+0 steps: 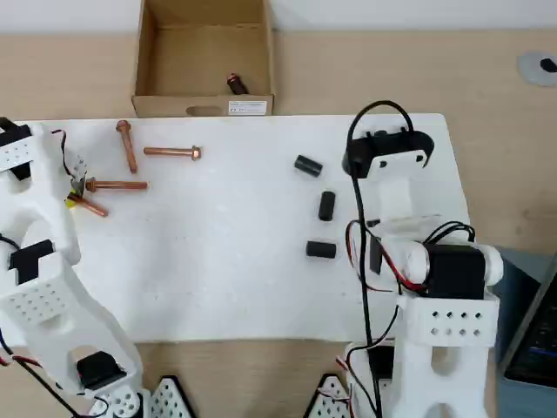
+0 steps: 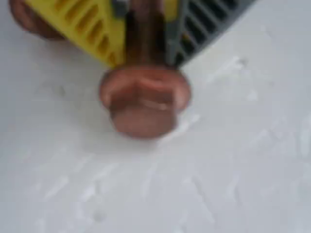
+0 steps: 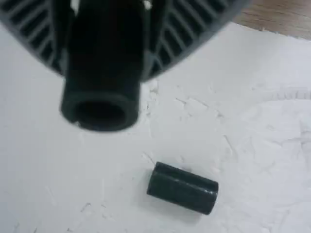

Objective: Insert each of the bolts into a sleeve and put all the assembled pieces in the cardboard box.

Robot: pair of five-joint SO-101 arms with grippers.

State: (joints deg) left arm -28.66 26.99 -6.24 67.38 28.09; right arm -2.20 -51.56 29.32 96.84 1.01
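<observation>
My left gripper (image 2: 146, 43) is clamped on a copper hex-head bolt (image 2: 145, 102), low over the white board (image 1: 244, 279). My right gripper (image 3: 104, 43) is closed round a short black plastic sleeve (image 3: 99, 97), w/ a second black sleeve (image 3: 182, 188) lying just beyond. The two aren't mated yet. Further out, loose copper bolts (image 1: 172, 152) lie unpaired. At the far end, the brown cardboard box (image 1: 174, 106) holds one assembled piece (image 1: 237, 84). So approx. one is done & the rest is left.

Robotics lab bench: wooden table (image 1: 487, 87), white work mat (image 1: 244, 270), wired robot arm (image 1: 439, 296).
</observation>
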